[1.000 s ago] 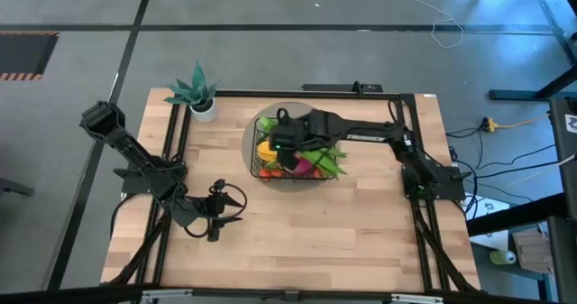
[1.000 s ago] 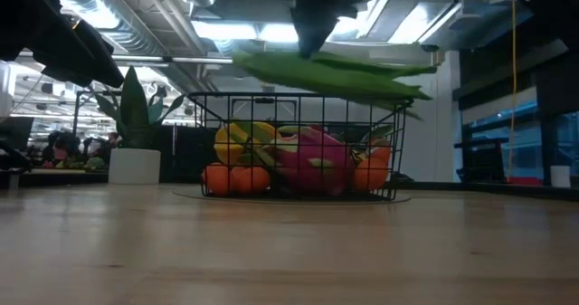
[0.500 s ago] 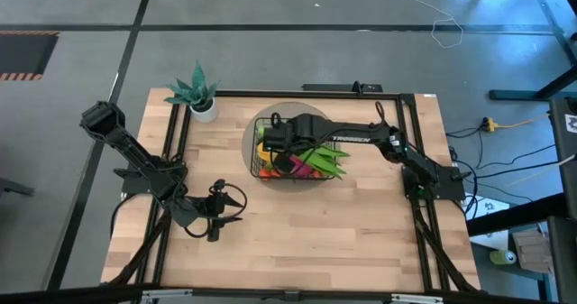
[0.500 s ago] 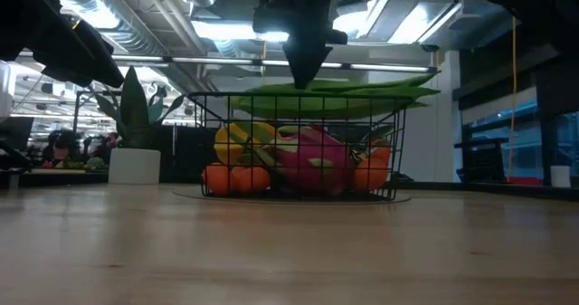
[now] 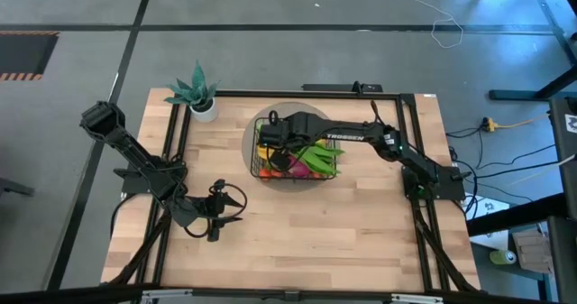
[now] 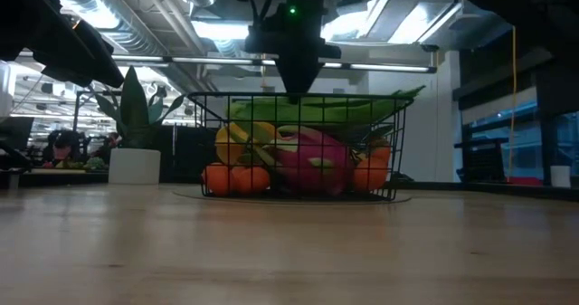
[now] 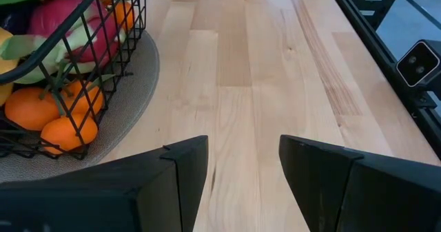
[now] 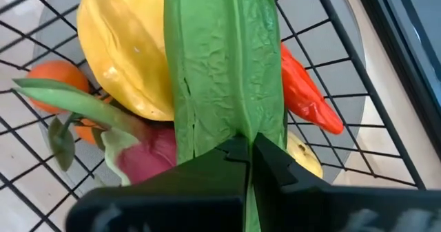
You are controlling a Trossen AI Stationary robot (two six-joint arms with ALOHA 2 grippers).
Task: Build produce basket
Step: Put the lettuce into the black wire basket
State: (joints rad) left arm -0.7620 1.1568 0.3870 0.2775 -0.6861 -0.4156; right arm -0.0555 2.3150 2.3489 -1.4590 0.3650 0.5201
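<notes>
Your black wire basket (image 6: 298, 147) sits on a round grey mat (image 7: 131, 87) at the table's (image 5: 297, 232) far middle, full of smooth plastic produce. The right claw (image 8: 249, 164) pinches the long, crinkled green leaf bundle (image 8: 224, 67) over the rim. Your left claw (image 7: 241, 160) hangs part open near the front left.

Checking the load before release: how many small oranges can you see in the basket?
4 small oranges: two side by side at the basket's left end in the low view, two at its right end; more may be hidden under other produce.
</notes>
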